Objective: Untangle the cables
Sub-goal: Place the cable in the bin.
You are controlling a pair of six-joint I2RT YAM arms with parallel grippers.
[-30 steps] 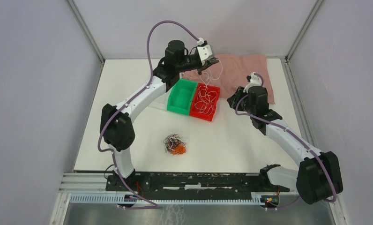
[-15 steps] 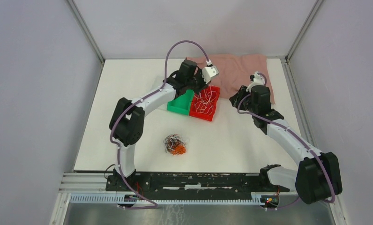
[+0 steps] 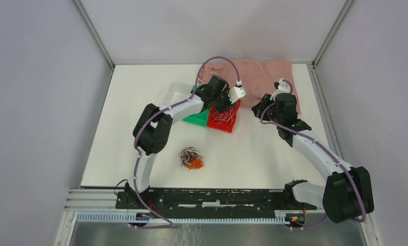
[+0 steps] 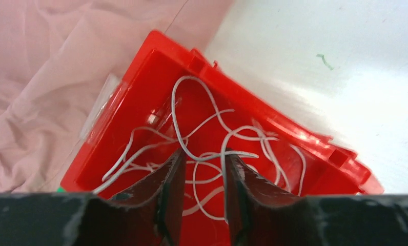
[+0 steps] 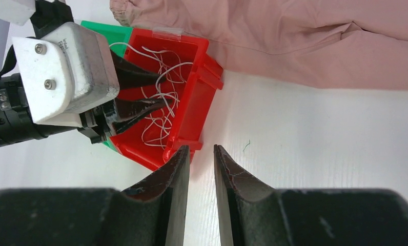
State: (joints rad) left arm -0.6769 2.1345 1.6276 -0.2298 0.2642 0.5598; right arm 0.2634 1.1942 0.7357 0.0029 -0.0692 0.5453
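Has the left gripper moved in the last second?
Yes. The left gripper came nearward, off the pink cloth's edge and down into the red plastic bin.

walls: plain pale grey, 3 sides | corner posts: metal | table: white top | near-edge rail: alu | light: even
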